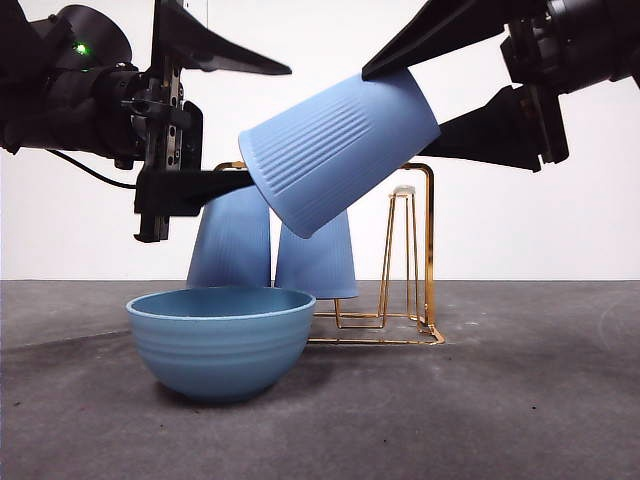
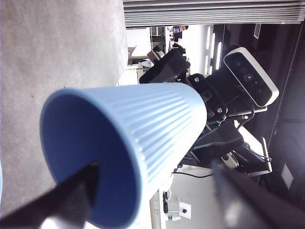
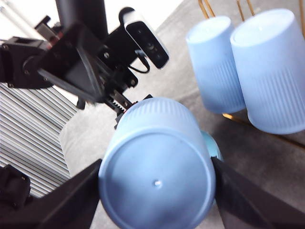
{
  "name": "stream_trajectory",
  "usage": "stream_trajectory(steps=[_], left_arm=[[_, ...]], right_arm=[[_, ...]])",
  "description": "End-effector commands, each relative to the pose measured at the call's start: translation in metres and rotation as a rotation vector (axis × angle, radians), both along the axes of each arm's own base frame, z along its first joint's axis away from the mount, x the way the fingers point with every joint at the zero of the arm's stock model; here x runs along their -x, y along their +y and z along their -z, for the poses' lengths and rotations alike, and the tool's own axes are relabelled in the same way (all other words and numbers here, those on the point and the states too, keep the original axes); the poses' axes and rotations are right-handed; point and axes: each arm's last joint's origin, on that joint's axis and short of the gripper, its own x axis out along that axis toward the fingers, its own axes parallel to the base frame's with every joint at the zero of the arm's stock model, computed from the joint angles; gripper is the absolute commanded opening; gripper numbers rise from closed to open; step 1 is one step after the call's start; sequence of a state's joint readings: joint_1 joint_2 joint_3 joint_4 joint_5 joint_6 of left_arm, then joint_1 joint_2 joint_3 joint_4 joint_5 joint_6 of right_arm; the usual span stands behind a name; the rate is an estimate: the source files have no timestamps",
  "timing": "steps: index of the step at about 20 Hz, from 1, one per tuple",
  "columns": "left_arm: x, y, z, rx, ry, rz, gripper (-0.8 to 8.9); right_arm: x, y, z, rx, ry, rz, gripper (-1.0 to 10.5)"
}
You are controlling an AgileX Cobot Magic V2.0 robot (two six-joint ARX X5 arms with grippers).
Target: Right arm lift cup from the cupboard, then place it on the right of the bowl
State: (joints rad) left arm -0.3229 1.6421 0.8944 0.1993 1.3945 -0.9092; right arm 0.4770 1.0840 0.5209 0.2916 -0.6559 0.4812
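Observation:
My right gripper (image 1: 400, 105) is shut on the base end of a light-blue ribbed cup (image 1: 335, 150), which hangs tilted in the air, mouth pointing down-left, above the teal bowl (image 1: 220, 340). In the right wrist view the cup's base (image 3: 157, 183) fills the space between my jaws (image 3: 156, 167). The gold wire cupboard (image 1: 430, 250) stands behind. My left gripper (image 1: 270, 125) is open at the cup's mouth, its lower finger (image 1: 215, 185) by the rim. The left wrist view looks into the cup's mouth (image 2: 81, 143), with my open left gripper (image 2: 155, 167) straddling it.
Two more light-blue cups (image 1: 232, 240) (image 1: 325, 260) stand upside down on the cupboard behind the bowl; they also show in the right wrist view (image 3: 214, 67) (image 3: 274, 71). Grey table (image 1: 520, 400) stretches to the bowl's right.

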Motion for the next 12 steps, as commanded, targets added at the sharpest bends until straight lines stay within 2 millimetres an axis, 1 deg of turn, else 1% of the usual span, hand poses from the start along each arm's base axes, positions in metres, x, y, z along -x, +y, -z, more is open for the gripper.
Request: stream_trajectory(steps=[1, 3, 5, 8, 9, 12], left_arm=[[-0.0016, -0.0006, -0.0036, 0.010, -0.013, 0.007, 2.01], [-0.0019, -0.0006, -0.0035, 0.003, -0.015, -0.005, 1.13], [-0.0030, -0.0004, -0.0030, -0.014, -0.023, -0.037, 0.67], [-0.0034, -0.0005, -0.0029, -0.019, -0.034, -0.048, 0.44], [-0.0036, -0.0006, -0.0031, -0.020, -0.038, -0.051, 0.05], [-0.0045, -0.0008, -0.0039, -0.022, -0.054, -0.065, 0.06]], right_arm=[[-0.0024, 0.0030, 0.0000, -0.014, 0.009, -0.010, 2.9], [-0.0022, 0.0031, -0.0001, -0.018, 0.014, -0.018, 2.9], [-0.0019, 0.0034, -0.0005, -0.025, 0.018, -0.028, 2.9], [-0.0016, 0.0037, -0.0007, -0.028, 0.021, -0.033, 2.9], [-0.0017, 0.0037, -0.0007, -0.029, 0.021, -0.033, 2.9], [-0.0017, 0.0037, -0.0007, -0.028, 0.021, -0.029, 2.9]])
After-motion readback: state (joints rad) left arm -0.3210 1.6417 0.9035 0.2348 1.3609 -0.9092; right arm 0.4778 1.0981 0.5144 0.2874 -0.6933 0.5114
